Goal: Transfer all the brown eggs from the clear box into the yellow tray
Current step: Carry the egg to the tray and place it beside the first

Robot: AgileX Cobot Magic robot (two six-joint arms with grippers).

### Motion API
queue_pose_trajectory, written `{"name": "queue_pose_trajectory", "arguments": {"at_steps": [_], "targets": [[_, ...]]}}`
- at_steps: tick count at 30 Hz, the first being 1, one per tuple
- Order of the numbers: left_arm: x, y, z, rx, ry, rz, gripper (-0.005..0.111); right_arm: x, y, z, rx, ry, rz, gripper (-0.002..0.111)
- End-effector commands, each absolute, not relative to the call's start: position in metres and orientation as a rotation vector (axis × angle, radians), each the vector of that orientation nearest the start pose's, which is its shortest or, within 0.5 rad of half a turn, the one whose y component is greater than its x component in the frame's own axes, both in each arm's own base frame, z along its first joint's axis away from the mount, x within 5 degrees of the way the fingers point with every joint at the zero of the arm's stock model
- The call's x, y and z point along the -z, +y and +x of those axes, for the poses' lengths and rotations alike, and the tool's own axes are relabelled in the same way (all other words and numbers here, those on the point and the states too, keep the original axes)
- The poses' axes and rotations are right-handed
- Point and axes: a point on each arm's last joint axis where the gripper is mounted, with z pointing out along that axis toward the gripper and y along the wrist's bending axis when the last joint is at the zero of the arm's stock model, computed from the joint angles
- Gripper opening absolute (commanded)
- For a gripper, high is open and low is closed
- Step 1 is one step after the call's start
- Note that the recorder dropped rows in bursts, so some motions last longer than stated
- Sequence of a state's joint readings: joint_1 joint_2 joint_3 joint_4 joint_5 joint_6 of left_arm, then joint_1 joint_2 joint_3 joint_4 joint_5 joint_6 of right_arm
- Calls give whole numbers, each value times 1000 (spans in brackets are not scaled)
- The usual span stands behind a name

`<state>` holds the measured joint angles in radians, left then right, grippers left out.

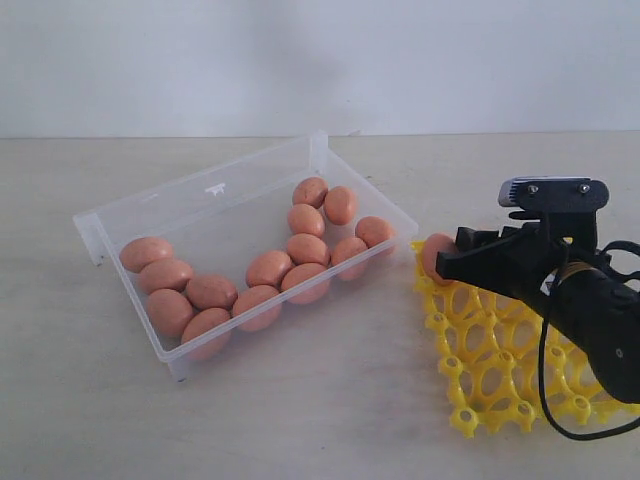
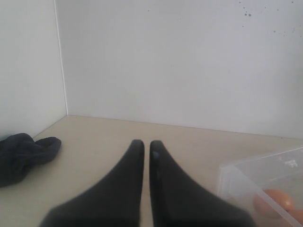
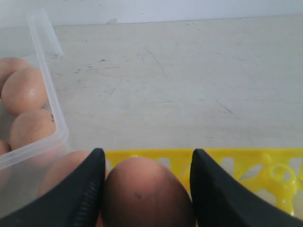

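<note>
Right gripper (image 3: 147, 160) grips one egg (image 3: 144, 194)
We see its jaws wide, pressed on that egg, over the yellow tray's (image 1: 490, 372) 10 o'clock corner; the left gripper's (image 2: 147, 144) jaws nearly touch (nothing between). Other brown eggs (image 1: 305, 250) lie in the clear box (image 1: 250, 185), at the tray's 10 o'clock.

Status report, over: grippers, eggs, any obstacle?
Right gripper shut on one brown egg at yellow tray corner. Left gripper shut, idle. Other eggs in clear box. Nothing blocking.
</note>
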<state>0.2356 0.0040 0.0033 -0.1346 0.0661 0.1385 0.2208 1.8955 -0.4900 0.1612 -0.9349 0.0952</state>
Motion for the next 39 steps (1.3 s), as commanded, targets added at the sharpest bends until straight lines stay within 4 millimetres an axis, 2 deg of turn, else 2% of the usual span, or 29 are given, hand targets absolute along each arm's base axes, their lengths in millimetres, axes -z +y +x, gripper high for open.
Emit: {"name": "queue_pose_trajectory", "arguments": {"at_steps": [1, 6, 15, 20, 24, 28, 32, 35, 39], "targets": [[-208, 12, 55, -186, 1529, -170, 4, -101, 55, 287, -138, 2019, -6, 46], [-208, 12, 55, -186, 1529, -170, 4, -103, 55, 287, -139, 2015, -5, 46], [-208, 12, 55, -186, 1529, -170, 4, -124, 55, 285, -141, 1992, -19, 46], [-208, 12, 55, -186, 1529, -170, 4, -119, 55, 282, -141, 2061, -33, 47], [-208, 12, 55, -186, 1529, -170, 4, -117, 55, 281, -135, 2087, -45, 61], [-208, 12, 55, -186, 1529, -170, 4, -120, 55, 281, -117, 2071, -77, 63], [-208, 12, 55, -186, 1529, -170, 4, -139, 55, 281, -115, 2004, -93, 63], [-208, 12, 55, -186, 1529, -170, 4, -163, 55, 278, -127, 1921, -84, 63], [-208, 12, 55, -186, 1529, -170, 4, -206, 53, 270, -148, 1770, -70, 63]]}}
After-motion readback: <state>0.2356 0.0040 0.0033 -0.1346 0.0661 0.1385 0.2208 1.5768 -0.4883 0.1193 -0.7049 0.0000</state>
